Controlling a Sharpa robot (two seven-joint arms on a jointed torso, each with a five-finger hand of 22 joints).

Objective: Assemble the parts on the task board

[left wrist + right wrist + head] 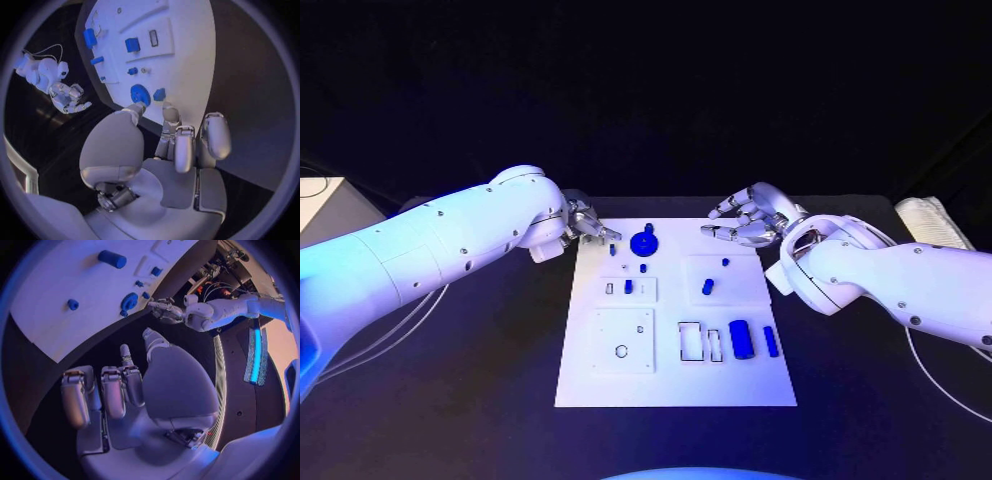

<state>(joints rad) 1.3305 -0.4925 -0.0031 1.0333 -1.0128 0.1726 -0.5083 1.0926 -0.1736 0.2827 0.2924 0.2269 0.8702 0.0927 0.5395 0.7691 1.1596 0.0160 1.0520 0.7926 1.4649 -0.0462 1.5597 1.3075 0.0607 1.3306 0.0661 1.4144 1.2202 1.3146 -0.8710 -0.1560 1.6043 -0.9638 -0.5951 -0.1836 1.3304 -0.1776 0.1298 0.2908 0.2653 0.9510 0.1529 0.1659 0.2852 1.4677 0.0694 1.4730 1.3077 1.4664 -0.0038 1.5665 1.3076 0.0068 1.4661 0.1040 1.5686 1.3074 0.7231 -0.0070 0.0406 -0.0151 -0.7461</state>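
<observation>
White task board (675,385) lying mid-table, long side running away from robot. Blue parts sitting on it: round disc (643,241) near far edge, small peg (708,287) mid-board, two bars lying flat toward near right. Left hand (589,226) hovering at board's far left corner, just beside disc, fingers apart, holding nothing. Right hand (747,222) hovering off far right corner, fingers loosely curled and spread, gripping nothing.

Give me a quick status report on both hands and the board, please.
Left hand at the task board's far left corner, holding nothing. Right hand open off the far right corner. Blue disc lies between them. Nothing in the way.
</observation>
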